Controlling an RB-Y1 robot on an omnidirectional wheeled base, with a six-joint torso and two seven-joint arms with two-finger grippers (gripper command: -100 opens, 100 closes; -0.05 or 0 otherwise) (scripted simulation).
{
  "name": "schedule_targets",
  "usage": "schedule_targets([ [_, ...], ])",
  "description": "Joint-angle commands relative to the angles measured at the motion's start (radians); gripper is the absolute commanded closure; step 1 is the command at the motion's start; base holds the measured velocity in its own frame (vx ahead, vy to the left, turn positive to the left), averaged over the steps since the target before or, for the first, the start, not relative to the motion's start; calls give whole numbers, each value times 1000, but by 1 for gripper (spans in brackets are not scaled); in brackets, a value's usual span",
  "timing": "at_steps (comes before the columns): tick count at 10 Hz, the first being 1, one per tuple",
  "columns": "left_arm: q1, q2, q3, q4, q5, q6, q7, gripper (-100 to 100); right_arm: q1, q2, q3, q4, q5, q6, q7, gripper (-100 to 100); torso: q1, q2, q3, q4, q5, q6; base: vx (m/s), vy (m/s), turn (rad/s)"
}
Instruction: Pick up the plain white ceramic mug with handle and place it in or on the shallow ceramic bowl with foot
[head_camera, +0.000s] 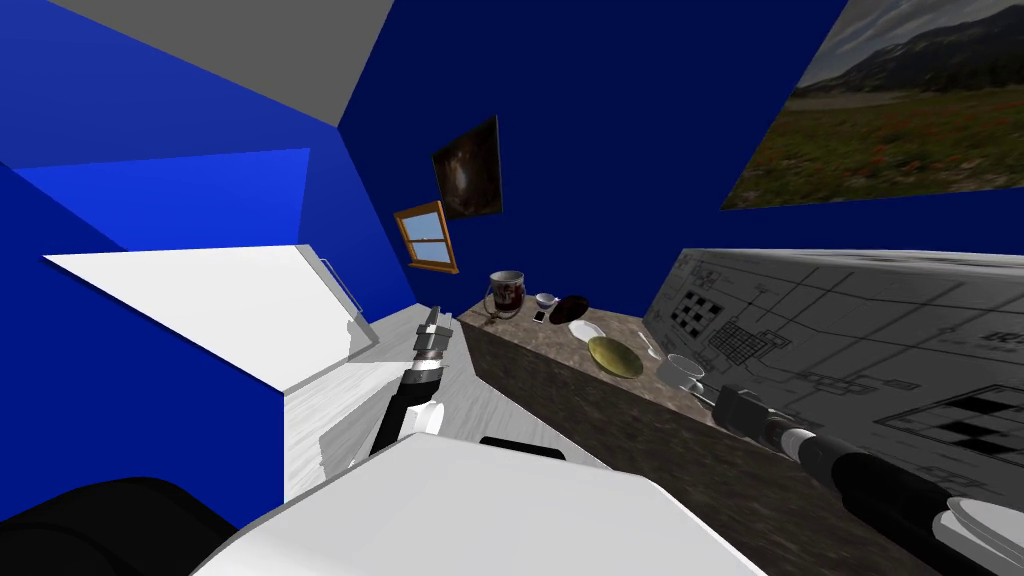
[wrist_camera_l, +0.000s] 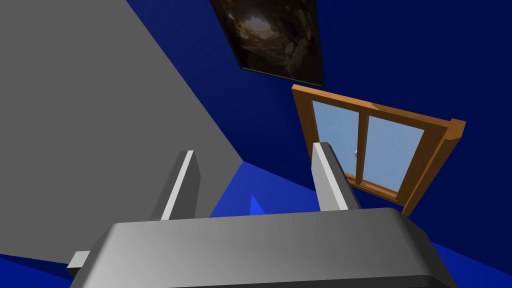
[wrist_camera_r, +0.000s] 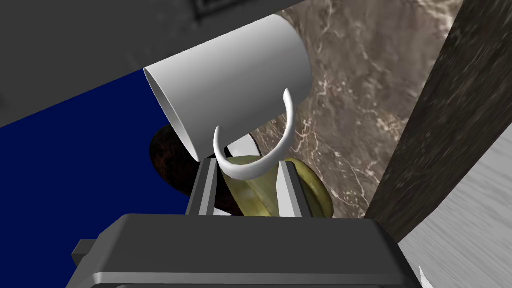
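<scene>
Mug (wrist_camera_r: 235, 85), plain white, is tilted just past the tips of the right gripper (wrist_camera_r: 248, 162), whose fingers are drawn in close and pinch the curved handle (wrist_camera_r: 287, 125) between them. Directly beyond the jaws and under the handle sits an olive-green shallow bowl (wrist_camera_r: 312, 197), with a dark bowl (wrist_camera_r: 165, 160) off to one side. Both bowls rest on a brown marbled counter (wrist_camera_r: 350, 100). The head view adds the layout: the mug is nearest the jaws and the olive bowl next along. The left gripper (wrist_camera_l: 255, 150) is held well away from the counter, fingers spread and empty.
</scene>
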Motion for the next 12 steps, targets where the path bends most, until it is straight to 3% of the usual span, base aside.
schedule_targets([
  [1,0,0,0,0,0,0,0,0,17,-36,-19,-13,-11,-3,-22,100,0,0,0,0,0,0,27,115,-52],
  [12,0,0,0,0,0,0,0,0,122,-255,-151,-75,-87,-37,-150,100,0,-1,0,0,-1,-2,24,112,-63],
])
